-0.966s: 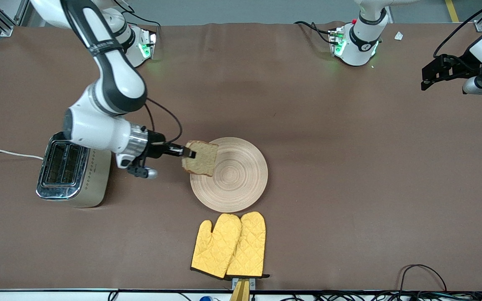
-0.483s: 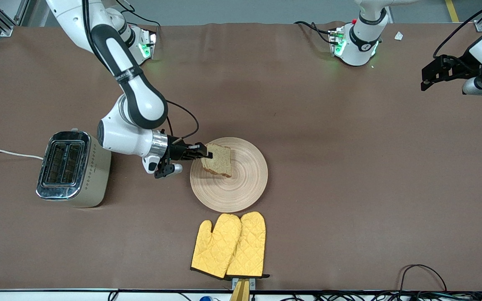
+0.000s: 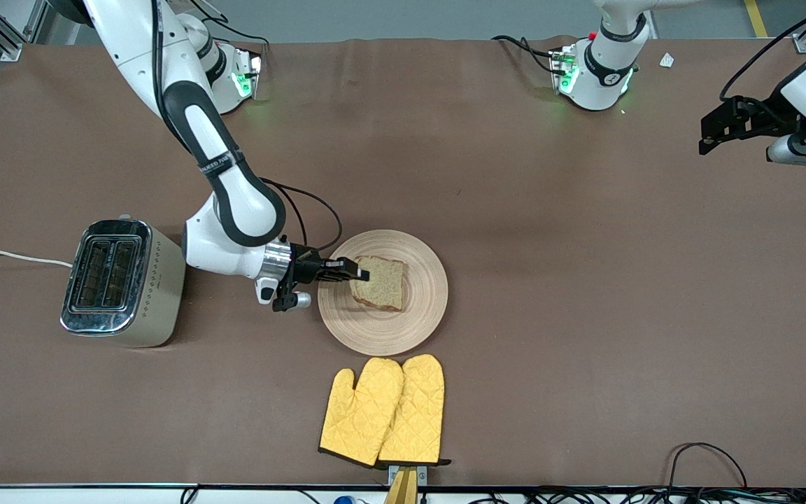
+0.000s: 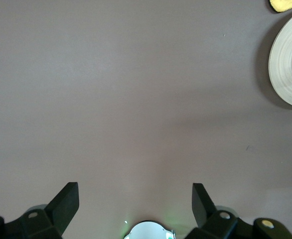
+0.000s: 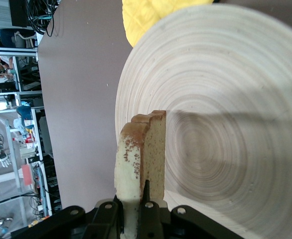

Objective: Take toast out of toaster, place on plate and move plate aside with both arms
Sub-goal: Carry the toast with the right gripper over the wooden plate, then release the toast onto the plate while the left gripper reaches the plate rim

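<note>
Front view: right gripper (image 3: 352,271) pinches toast (image 3: 379,282) at toast's 9 o'clock edge, over plate (image 3: 422,308). Left gripper (image 4: 134,199) wide open, empty, waiting.

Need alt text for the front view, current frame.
The right claw is shut on the toast, holding it low over the round wooden plate at mid-table. A toaster stands toward the right arm's end, yellow oven mitts lie nearer the camera, and the left claw waits open above the table's other end.
</note>
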Motion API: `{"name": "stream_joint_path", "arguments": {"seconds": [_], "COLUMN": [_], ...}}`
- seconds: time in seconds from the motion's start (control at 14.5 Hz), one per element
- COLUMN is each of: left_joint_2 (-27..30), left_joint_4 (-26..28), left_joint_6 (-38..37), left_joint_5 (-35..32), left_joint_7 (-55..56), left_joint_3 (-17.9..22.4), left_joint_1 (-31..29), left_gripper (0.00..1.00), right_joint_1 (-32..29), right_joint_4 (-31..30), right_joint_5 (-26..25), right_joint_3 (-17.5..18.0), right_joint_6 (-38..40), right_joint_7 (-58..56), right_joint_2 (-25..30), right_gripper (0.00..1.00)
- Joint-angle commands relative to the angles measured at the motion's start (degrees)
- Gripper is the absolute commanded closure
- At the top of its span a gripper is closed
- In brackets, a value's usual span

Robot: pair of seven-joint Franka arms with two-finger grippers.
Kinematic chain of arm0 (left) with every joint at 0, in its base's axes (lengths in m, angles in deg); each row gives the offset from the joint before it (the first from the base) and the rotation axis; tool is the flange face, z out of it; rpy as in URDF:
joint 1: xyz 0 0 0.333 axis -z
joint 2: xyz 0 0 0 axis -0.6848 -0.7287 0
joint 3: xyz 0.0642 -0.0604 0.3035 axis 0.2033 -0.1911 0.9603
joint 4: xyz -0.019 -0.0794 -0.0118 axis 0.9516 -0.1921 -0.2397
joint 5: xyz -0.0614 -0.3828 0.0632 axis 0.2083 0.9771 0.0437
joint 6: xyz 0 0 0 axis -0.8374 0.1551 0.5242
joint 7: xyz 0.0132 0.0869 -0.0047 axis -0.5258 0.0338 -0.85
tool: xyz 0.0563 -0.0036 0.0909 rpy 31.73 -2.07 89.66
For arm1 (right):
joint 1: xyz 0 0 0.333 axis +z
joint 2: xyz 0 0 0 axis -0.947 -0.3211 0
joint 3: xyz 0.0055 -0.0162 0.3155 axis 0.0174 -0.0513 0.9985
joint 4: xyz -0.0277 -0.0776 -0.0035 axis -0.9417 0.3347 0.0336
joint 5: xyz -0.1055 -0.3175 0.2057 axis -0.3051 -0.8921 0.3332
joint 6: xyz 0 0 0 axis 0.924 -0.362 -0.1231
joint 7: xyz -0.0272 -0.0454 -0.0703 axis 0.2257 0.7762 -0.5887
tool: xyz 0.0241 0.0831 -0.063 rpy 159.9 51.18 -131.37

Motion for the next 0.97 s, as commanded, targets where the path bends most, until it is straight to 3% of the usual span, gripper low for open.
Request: {"name": "stream_joint_path", "arguments": {"seconds": [0.0,0.28,0.48,0.76,0.83,0.9], "left_joint_2": [-1.38,-4.28,-9.46,-16.66,-18.42,-20.35], "left_joint_4": [-1.76,-4.31,-4.22,-4.22,-4.22,-4.22], "left_joint_6": [-0.98,-0.81,1.73,6.65,7.27,8.06], "left_joint_5": [2.56,7.57,10.28,19.68,21.88,24.25], "left_joint_7": [-0.56,-0.12,-0.65,-0.91,-0.91,-2.22], "left_joint_3": [0.1,0.1,0.1,0.01,0.01,-0.34], "left_joint_1": [-2.48,-5.48,-7.14,-7.41,-7.24,-6.98], "left_gripper": [0.0,0.0,0.0,0.0,0.0,0.0], "right_joint_1": [-0.08,0.19,0.45,-0.87,-0.87,-1.04], "right_joint_4": [-0.29,-3.88,-7.58,-9.43,-9.08,-8.21], "right_joint_5": [2.08,1.38,-0.64,-10.2,-13.71,-18.0], "right_joint_3": [-0.06,-0.58,-0.59,-2.69,-3.22,-4.0], "right_joint_6": [-0.35,-0.62,-0.62,1.13,2.97,4.55], "right_joint_7": [3.64,5.06,5.06,8.46,11.01,13.47], "right_joint_2": [0.12,0.73,2.22,5.38,5.83,5.83], "right_gripper": [1.0,1.0,1.0,0.99,0.93,0.71]}}
